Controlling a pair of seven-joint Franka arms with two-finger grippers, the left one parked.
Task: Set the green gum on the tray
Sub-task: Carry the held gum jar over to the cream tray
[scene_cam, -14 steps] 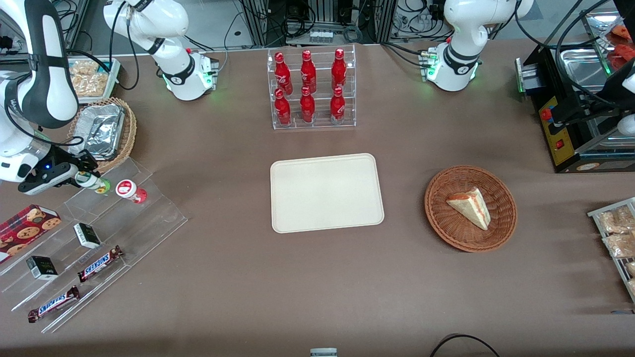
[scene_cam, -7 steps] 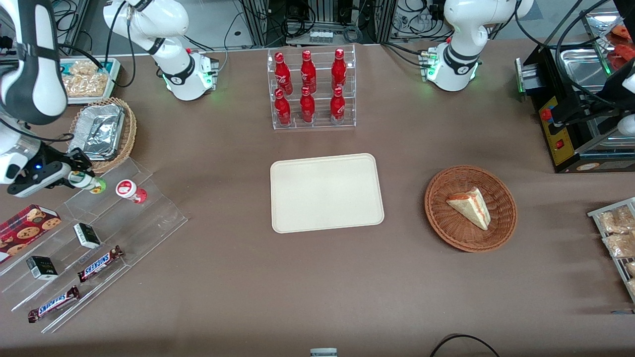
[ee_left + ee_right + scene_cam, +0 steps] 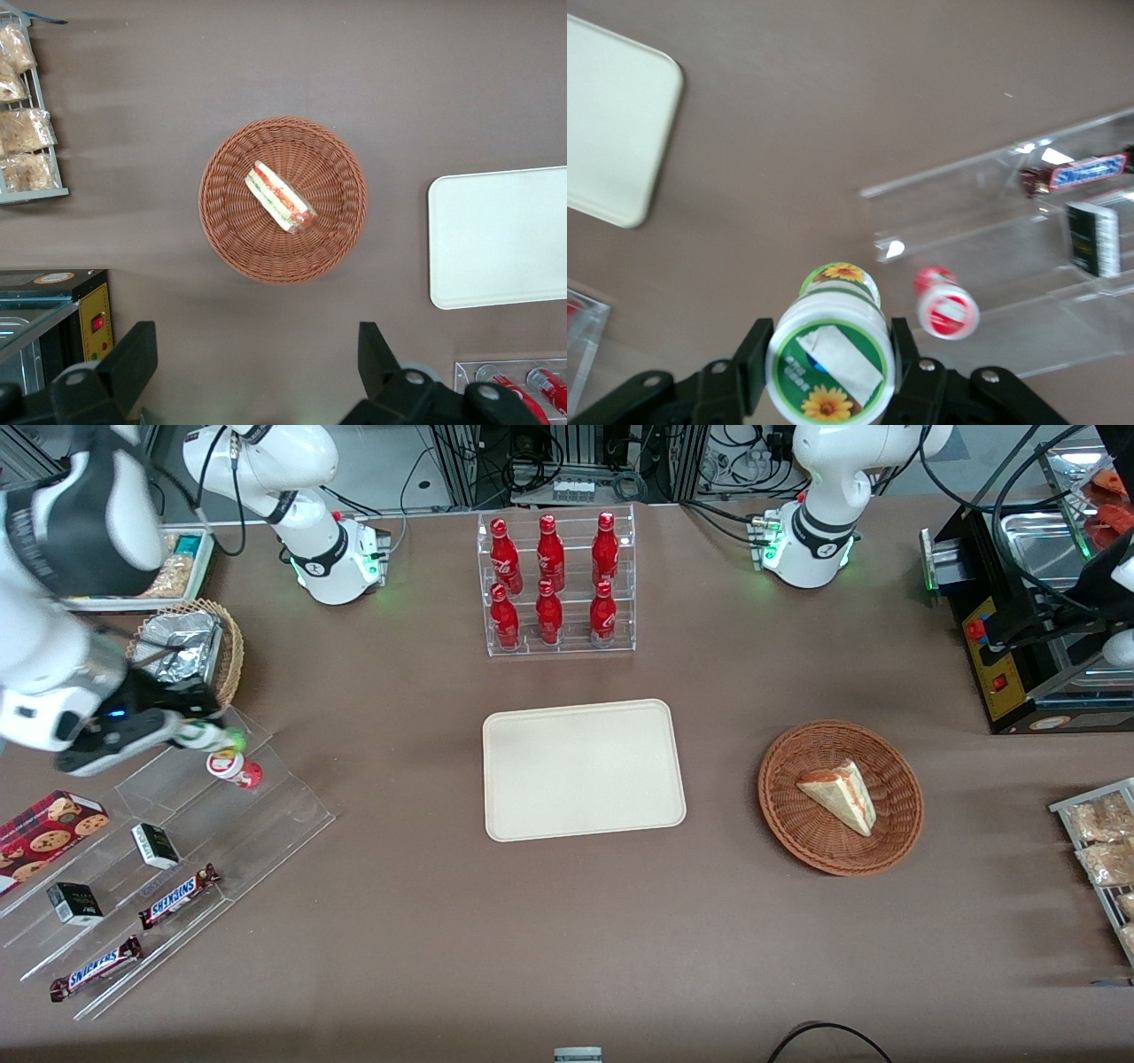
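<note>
Carry the green gum [image 3: 211,736], clamped in your pincer [image 3: 197,734] (well clear of the red gum [image 3: 233,766]), level toward the tray [image 3: 583,769] centre.

Matt cream tray [image 3: 585,769], glossy plastic green gum [image 3: 831,361] in the tool [image 3: 824,359], clear acrylic rack [image 3: 1010,266], woven wicker basket [image 3: 895,779]

The word SNICKERS reads in blue letters on two brown chocolate bars lying on the clear acrylic display stand [image 3: 168,850]: both Snickers bars [image 3: 180,895] on the step nearest the front camera. The gripper [image 3: 828,372] holds the green gum [image 3: 829,356] above that stand; its lid label shows a sunflower picture, with lettering too small to read. Lettering on the red cola bottles [image 3: 550,576] cannot be made out
</note>
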